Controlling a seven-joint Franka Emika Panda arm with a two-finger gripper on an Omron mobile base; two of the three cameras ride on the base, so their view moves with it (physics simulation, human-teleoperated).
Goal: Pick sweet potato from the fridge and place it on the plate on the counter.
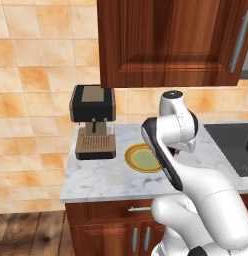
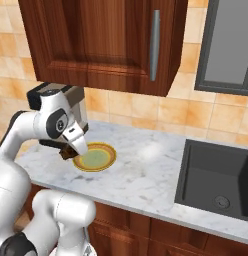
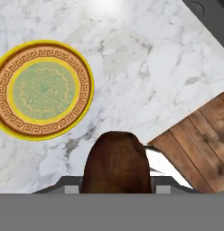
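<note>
Sweet potato pinched in gripper, carried above counter; next, shifting over plate, lowering, releasing.

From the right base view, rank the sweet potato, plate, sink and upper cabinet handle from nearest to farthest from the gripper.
1. sweet potato: clamped in the gripper itself.
2. plate: on the counter just beside and below the gripper, bare.
3. upper cabinet handle: up and to the right, on the wall cabinet.
4. sink: far right end of the counter.

Handle versus sink is a close call.
</note>
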